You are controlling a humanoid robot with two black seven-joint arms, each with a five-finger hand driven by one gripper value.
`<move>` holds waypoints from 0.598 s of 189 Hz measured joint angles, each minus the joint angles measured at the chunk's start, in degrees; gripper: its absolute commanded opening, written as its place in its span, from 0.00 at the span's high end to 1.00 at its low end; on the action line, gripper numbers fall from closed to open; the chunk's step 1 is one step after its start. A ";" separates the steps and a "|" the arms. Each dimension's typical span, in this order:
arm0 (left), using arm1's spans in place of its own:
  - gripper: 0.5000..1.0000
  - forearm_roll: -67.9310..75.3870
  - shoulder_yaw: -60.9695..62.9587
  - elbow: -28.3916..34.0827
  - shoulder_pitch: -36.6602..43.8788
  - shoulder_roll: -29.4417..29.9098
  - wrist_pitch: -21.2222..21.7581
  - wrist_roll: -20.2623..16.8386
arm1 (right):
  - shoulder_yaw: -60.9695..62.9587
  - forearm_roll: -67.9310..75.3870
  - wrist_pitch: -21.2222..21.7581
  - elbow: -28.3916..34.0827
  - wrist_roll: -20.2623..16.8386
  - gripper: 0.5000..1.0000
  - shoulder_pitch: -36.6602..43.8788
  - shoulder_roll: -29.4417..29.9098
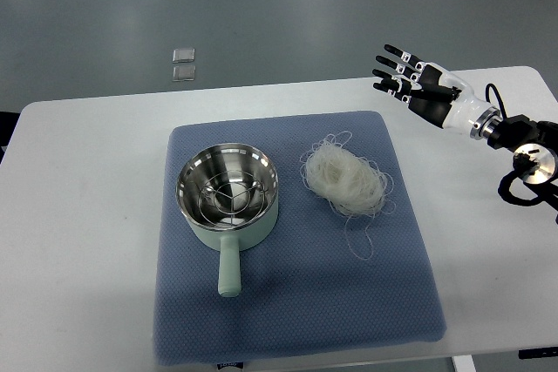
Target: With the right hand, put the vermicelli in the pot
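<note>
One pot (228, 199), one vermicelli nest (344, 179) on one blue mat (296, 302), right hand (417, 83) empty, fingers spread

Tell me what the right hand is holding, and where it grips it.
Nothing. The right hand is open above the table's far edge; the vermicelli lies untouched.

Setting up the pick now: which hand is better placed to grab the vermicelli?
Right. The right hand hovers open beyond the vermicelli, on its side of the mat; no left hand is in view.
</note>
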 measured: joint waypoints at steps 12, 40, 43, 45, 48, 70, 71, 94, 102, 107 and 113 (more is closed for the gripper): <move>0.00 0.00 -0.02 0.00 0.01 0.00 0.00 0.00 | 0.00 0.00 0.00 0.00 0.00 0.03 -0.07 0.03; 0.00 0.00 0.03 0.12 0.00 0.00 0.03 0.03 | -0.07 0.00 -0.04 0.00 0.00 0.03 -0.09 0.16; 0.00 0.00 0.03 0.14 0.00 0.00 0.04 0.03 | -0.09 0.00 -0.04 0.00 0.00 0.03 -0.09 0.18; 0.00 0.00 0.03 0.14 0.00 0.00 0.04 0.03 | -0.10 0.00 -0.05 0.01 0.00 0.03 -0.09 0.19; 0.00 0.00 0.03 0.15 0.00 0.00 0.04 0.03 | -0.14 -0.02 -0.05 0.02 0.00 0.03 -0.09 0.20; 0.00 0.00 0.03 0.36 -0.03 0.00 0.04 0.03 | -0.23 -0.77 0.10 0.14 0.00 0.03 0.12 0.19; 0.00 0.00 0.03 0.37 -0.04 0.00 0.04 0.03 | -0.23 -0.87 0.11 0.15 0.00 0.03 0.14 0.18; 0.00 -0.01 0.01 0.69 -0.07 0.00 0.13 0.03 | 0.22 -5.17 0.31 0.17 0.17 0.03 0.73 -0.27; 0.00 -0.01 0.01 0.71 -0.08 0.00 0.23 0.03 | 0.34 -7.65 0.36 0.22 0.37 0.03 1.29 -0.49; 0.00 -0.02 0.01 0.71 -0.09 0.00 0.28 0.03 | 0.36 -9.27 0.39 0.29 0.54 0.03 1.65 -0.61; 0.00 -0.03 0.01 0.71 -0.09 0.00 0.32 0.02 | 0.38 -11.87 0.43 0.38 0.88 0.03 2.14 -0.74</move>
